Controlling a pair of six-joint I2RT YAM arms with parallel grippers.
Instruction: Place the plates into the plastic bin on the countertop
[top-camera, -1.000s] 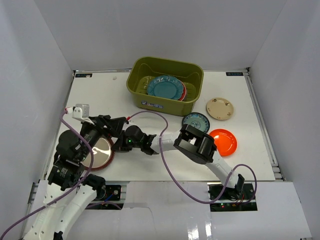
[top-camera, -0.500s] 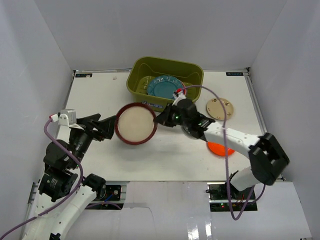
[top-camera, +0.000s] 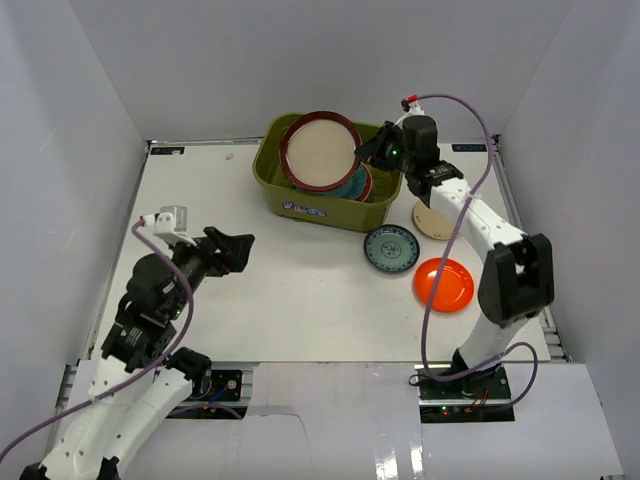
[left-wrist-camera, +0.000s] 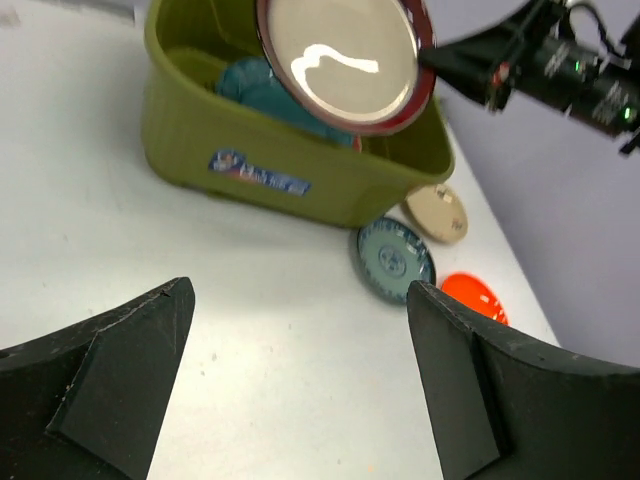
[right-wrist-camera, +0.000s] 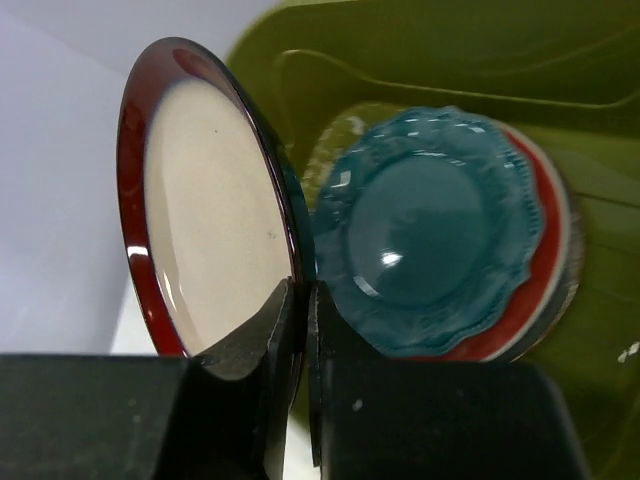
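A stack (right-wrist-camera: 430, 230) lies in the bin (top-camera: 300, 200); right gripper (right-wrist-camera: 300, 320) clamps a red-rimmed plate (top-camera: 320, 152) above it; three plates (top-camera: 444, 284) wait right; left gripper (left-wrist-camera: 298, 290) gapes.

we see the cream plate (top-camera: 320, 150), dark-red-rimmed, tilted over the green bin (top-camera: 345, 212), a teal plate (right-wrist-camera: 430, 230) stacked inside; patterned plate (top-camera: 391, 248), orange plate (top-camera: 445, 284) and beige plate (top-camera: 438, 222) lie on the countertop (top-camera: 280, 290).

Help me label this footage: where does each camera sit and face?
Top external: above and behind the robot, looking down on the countertop; left arm and right arm show.
Left wrist: on the left arm, faces across to the plastic bin; left gripper's open fingers frame the bottom.
Right wrist: on the right arm, looks into the bin at the teal scalloped plate; right gripper pinches the dark-red-rimmed plate.
Shared: all show that plate above the bin.
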